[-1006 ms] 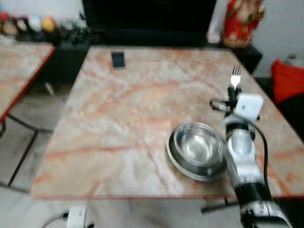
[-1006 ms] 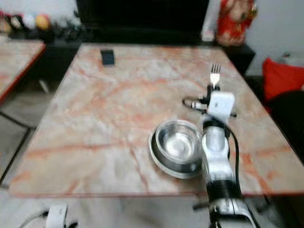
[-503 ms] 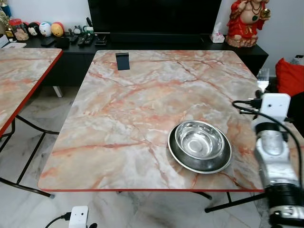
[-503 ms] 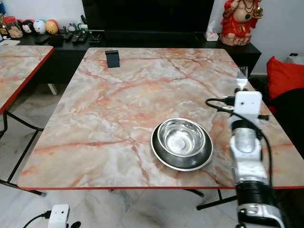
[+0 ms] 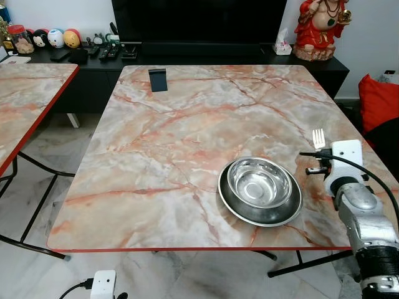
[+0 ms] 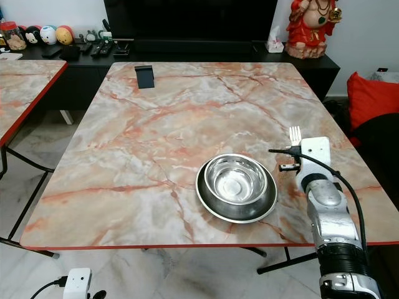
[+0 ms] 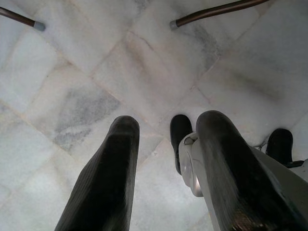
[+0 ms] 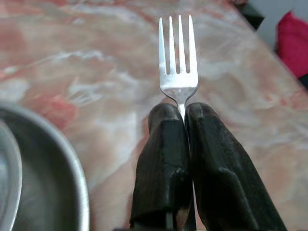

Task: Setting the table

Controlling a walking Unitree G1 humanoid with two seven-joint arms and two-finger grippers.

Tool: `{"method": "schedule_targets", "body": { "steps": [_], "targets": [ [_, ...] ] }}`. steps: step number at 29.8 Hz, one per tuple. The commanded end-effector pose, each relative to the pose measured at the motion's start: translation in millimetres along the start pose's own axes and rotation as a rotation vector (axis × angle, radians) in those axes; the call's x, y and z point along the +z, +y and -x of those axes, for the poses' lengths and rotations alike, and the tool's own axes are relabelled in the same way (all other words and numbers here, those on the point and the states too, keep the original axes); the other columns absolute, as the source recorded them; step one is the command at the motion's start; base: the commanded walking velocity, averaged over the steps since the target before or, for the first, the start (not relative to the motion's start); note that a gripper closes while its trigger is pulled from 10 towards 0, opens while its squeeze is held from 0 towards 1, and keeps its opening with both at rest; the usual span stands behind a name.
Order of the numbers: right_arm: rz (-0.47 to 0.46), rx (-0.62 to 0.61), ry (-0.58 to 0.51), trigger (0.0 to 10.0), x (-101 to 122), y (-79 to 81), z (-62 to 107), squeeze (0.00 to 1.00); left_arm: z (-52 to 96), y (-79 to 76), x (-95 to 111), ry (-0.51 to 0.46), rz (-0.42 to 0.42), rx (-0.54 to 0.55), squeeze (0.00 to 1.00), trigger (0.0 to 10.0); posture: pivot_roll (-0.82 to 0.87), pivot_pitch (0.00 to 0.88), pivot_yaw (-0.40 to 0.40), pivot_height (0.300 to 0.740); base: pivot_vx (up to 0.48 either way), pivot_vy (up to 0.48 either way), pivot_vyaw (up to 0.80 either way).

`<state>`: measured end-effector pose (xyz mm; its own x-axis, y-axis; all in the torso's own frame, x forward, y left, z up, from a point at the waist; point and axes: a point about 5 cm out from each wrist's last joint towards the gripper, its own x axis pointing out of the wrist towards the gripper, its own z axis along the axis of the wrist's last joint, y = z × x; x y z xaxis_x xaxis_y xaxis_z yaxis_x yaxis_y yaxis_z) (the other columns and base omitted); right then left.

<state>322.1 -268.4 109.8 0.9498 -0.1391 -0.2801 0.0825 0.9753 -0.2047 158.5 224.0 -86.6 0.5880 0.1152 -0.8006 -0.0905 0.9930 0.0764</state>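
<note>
A steel bowl (image 5: 260, 182) rests inside a dark metal plate (image 5: 232, 206) near the front right of the marble table (image 5: 187, 137). My right gripper (image 8: 184, 111) is shut on a silver fork (image 8: 178, 72), whose tines (image 5: 318, 137) stick out past the fingertips and point away from me. The fork hangs just to the right of the bowl, low over the tabletop. Down by the floor my left gripper (image 7: 163, 130) hangs idle, its fingers (image 7: 120, 159) apart with nothing between them.
A small dark phone stand (image 5: 158, 79) sits at the table's far left. A second marble table (image 5: 25, 99) is to the left. Behind stand a black TV cabinet (image 5: 199, 50), a red figurine (image 5: 319, 28) and a red cushion (image 5: 379, 99). The white camera on my left wrist hangs above the floor.
The right arm swung from over the table out past its right edge, then came back and lower, with the fork now beside the bowl. The camera steadied after blur.
</note>
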Motion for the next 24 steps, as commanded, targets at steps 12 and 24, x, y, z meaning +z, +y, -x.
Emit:
{"method": "schedule_targets", "body": {
  "steps": [12, 24],
  "targets": [
    [-0.049, -0.005, 0.113, 10.0, -23.4, 1.7, -5.5, 0.00, 0.5, 0.2, -4.1, 0.026, 0.003, 0.000, 0.00, 10.0, -0.05, 0.000, -0.013, 0.740, 0.000, 0.000, 0.00],
    [-0.084, 0.016, 0.111, 10.0, -23.7, 3.9, -10.8, 0.00, 0.7, 1.7, -4.2, 0.025, 0.001, 0.004, 0.00, 10.0, -0.04, 0.000, -0.010, 0.740, 0.000, 0.000, 0.00]
  ]
}}
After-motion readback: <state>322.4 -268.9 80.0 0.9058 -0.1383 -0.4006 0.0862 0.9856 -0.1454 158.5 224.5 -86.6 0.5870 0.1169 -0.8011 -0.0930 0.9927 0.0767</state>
